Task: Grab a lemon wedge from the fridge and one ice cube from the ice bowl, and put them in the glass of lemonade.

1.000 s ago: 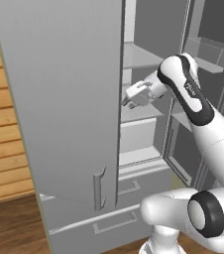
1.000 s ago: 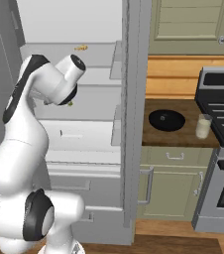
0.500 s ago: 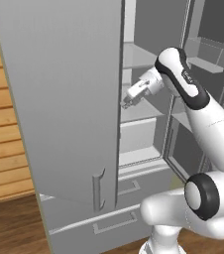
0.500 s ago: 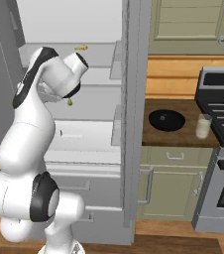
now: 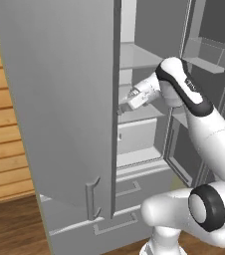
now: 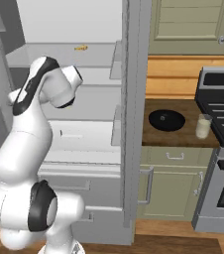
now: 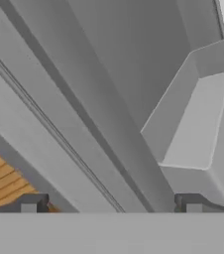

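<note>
**Desk:** Grey fridge (image 5: 59, 99), door swung wide. Your gripper (image 7: 111, 203) is at the inner edge of its left door, pushing it wider open, jaws spread full and holding nothing. Where is the wedge?

**Field:** You can't tell from here. The orange-yellow lump (image 6: 81, 47) on the fridge's upper shelf looks wrong in colour, so don't take it for the wedge. The bowl (image 6: 166, 119) and the glass (image 6: 202, 126) sit on the counter to the right of the fridge, with the glass farther from it.

**Desk:** How will the wedge handle?

**Field:** Expect it to be very light, soft and wet-skinned, and far smaller than your jaws. It will likely squirt out of a hard pinch. Close across the rind and the flat cut faces, low against the fridge shelf, and squeeze gently. Keep it level on the way out past the fridge door.
</note>
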Motion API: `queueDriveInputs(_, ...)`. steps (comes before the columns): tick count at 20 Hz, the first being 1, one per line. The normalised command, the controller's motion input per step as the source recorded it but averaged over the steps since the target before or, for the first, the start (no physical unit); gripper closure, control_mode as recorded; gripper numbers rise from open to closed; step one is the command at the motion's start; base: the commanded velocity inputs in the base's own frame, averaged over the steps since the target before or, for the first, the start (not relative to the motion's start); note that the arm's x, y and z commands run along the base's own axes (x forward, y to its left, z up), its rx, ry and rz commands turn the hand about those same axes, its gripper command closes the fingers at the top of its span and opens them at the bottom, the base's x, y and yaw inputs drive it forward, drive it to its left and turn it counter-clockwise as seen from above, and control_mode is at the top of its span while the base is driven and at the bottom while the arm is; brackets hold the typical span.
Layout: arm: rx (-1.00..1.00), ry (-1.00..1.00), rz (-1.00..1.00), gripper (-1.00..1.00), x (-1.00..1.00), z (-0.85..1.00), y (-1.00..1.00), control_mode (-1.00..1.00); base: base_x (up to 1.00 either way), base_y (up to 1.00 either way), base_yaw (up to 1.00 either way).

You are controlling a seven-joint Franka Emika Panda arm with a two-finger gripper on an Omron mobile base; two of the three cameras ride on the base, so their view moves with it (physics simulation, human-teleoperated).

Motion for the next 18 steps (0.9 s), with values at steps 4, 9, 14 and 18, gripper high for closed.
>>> queueDriveInputs(4,0.24,-0.08,0.17,-1.0,-0.62,-0.03,0.79,-1.0,0.0,0.0,0.0)
queueDriveInputs(9,0.19,-0.04,0.14,-1.0,-0.61,-0.01,0.93,-1.0,0.0,0.0,0.0)
queueDriveInputs(14,0.11,0.0,0.1,-1.0,-0.42,0.0,1.0,-1.0,0.0,0.0,0.0)
queueDriveInputs(18,0.05,0.0,0.05,-1.0,-0.38,0.0,1.0,-1.0,0.0,0.0,0.0)
